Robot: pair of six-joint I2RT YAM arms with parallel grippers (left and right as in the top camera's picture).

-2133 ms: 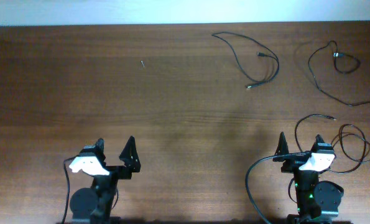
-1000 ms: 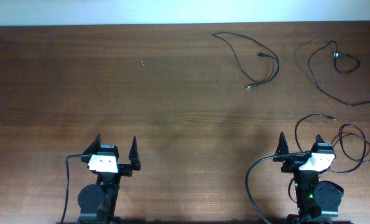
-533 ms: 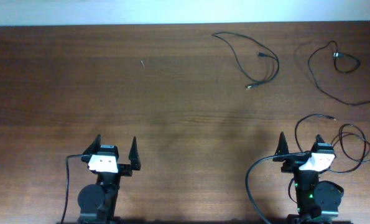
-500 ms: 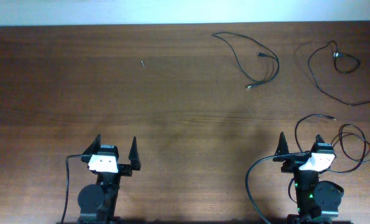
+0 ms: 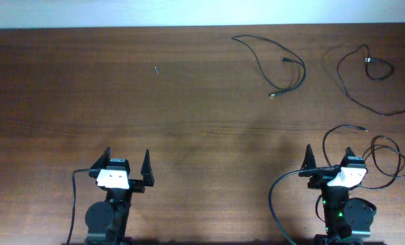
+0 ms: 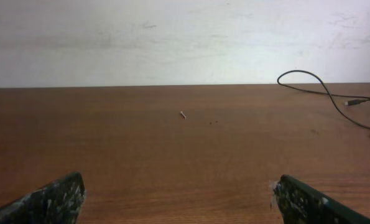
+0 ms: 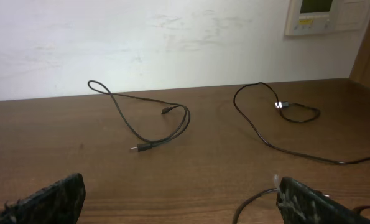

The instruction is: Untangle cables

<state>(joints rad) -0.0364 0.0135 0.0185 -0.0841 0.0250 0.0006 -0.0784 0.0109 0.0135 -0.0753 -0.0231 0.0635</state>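
Note:
Three thin black cables lie apart on the brown table. One cable (image 5: 301, 67) loops at the far middle, a second (image 5: 339, 71) runs along the far right, and a third (image 5: 345, 126) coils just right of my right arm. My left gripper (image 5: 127, 155) is open and empty at the near left. My right gripper (image 5: 328, 153) is open and empty at the near right. The right wrist view shows the first cable (image 7: 188, 118), the second cable (image 7: 259, 134) and a bit of the third (image 7: 247, 202) by my right finger. The left wrist view shows open jaws (image 6: 178, 186) and the first cable (image 6: 324, 93) far right.
A tiny pale speck (image 5: 156, 69) lies on the table at the far left, also in the left wrist view (image 6: 183, 114). A white wall runs behind the table's far edge. A thick black cable (image 5: 273, 197) curves from the right gripper.
About two seconds ago my left gripper was turned to the right; it has swung round to face straight ahead. Nothing has moved in the last second. The cables lie as before.

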